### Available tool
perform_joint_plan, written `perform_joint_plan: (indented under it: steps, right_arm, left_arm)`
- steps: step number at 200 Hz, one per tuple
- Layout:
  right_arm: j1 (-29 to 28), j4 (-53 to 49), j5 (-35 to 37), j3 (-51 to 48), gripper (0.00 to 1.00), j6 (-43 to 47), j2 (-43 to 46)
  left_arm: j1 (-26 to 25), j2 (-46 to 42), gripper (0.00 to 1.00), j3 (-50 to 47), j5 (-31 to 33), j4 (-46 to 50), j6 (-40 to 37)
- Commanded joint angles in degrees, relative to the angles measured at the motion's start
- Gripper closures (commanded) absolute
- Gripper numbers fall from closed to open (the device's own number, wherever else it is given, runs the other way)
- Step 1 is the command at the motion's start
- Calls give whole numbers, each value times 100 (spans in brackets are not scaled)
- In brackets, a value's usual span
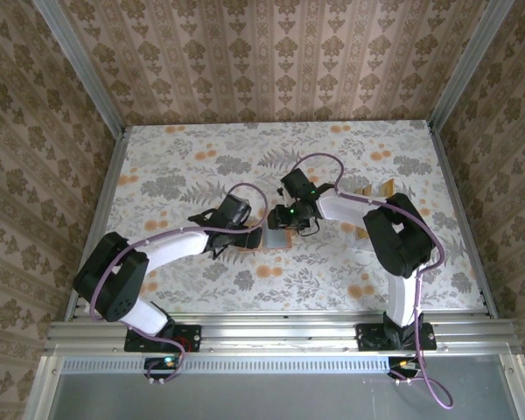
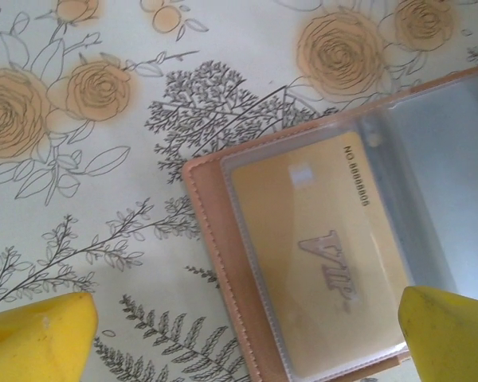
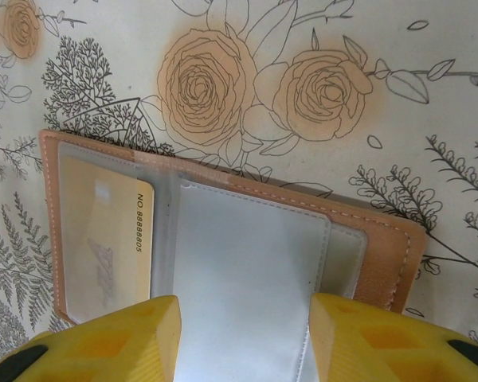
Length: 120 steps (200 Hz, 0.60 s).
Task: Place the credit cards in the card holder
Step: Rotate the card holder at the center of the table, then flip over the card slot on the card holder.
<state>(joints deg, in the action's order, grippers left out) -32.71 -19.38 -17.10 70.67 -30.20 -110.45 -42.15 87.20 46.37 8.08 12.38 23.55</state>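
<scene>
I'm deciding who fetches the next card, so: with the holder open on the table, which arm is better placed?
Probably the right: the loose credit cards lie on the table's right side beside that arm. The left fingers are spread wide at the card holder's left edge, better suited to steadying it.

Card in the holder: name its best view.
Left wrist: the card is close, VIP mark and number legible. Right wrist shows it smaller, in the holder's left pocket. Top external: too distant to tell.
</scene>
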Motion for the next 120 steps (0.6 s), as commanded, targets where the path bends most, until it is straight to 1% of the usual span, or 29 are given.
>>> perform_joint_plan:
  steps: [1, 37, 120]
  right_arm:
    - [-43, 109, -127, 106, 54, -27, -87]
    - [-51, 147, -162, 67, 55, -36, -37]
    - [-174, 273, -274, 104, 57, -184, -332]
  left_arm:
    - [-89, 116, 2, 224, 158, -73, 29]
    - [-121, 174, 2, 215, 164, -130, 26]
    - [-224, 176, 2, -31, 134, -418, -42]
